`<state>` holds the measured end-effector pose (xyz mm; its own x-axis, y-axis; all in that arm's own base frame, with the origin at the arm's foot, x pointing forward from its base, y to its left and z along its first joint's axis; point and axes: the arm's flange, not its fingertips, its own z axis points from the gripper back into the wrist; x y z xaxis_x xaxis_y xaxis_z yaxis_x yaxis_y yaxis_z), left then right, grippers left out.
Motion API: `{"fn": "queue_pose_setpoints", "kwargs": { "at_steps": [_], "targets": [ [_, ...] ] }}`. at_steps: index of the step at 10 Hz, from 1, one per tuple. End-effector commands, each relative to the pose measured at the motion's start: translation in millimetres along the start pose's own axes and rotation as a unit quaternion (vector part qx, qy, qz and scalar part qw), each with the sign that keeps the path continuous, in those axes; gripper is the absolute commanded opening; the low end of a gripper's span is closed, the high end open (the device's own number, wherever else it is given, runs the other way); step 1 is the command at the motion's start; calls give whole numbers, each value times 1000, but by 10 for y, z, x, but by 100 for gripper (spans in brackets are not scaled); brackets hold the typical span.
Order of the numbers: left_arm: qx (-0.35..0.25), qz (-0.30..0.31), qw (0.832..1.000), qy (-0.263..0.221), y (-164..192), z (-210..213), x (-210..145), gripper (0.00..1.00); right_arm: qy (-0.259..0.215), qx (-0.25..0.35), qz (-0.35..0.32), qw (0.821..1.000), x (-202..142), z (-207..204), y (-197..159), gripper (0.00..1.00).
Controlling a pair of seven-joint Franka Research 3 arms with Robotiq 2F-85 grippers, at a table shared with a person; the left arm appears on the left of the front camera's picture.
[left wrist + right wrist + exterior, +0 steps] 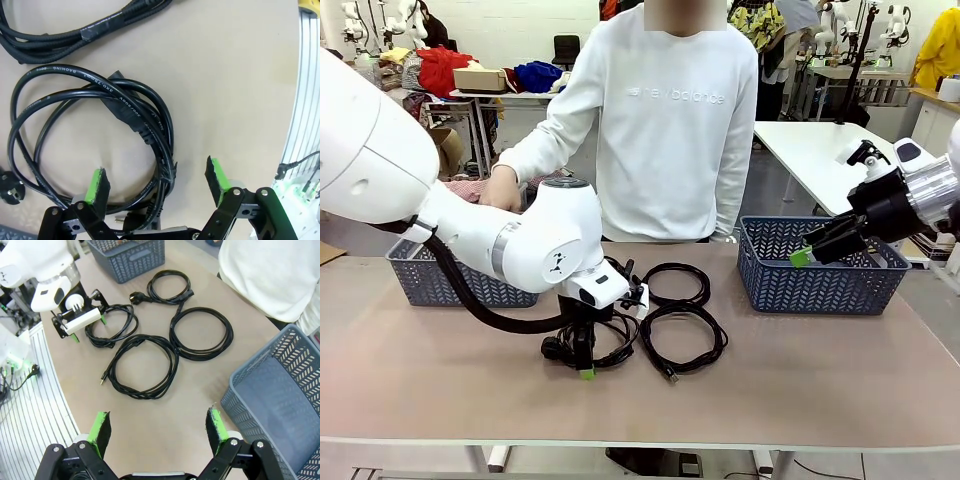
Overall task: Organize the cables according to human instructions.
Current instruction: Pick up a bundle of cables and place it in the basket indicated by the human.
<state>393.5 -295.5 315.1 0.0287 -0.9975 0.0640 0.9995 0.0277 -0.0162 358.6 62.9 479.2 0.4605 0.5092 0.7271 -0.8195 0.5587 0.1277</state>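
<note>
Slack rules: your left end effector (156,170) hangs spread wide over the thin black rubber cable coil (167,145), likely light and floppy, so pinch its bunched strands.

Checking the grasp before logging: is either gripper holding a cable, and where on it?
Nothing is held. Left gripper open over the power cable coil; right gripper open and empty.

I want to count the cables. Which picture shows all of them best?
The right wrist view: all four cables lie spread out on the table, seen from above. In the front view the left arm hides part of them. The left wrist view shows one coil up close and a piece of another.
</note>
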Motion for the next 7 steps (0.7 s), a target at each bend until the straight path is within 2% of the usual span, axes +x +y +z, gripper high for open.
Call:
{"fn": "queue_pose_setpoints", "kwargs": {
  "at_steps": [1, 7],
  "targets": [
    [5, 1, 1000, 13, 48, -20, 39, 100, -10, 6, 12, 1000, 16, -11, -47, 100],
    [7, 5, 1000, 7, 63, -17, 36, 42, -10, 6, 12, 1000, 16, -11, -47, 100]
  ]
}}
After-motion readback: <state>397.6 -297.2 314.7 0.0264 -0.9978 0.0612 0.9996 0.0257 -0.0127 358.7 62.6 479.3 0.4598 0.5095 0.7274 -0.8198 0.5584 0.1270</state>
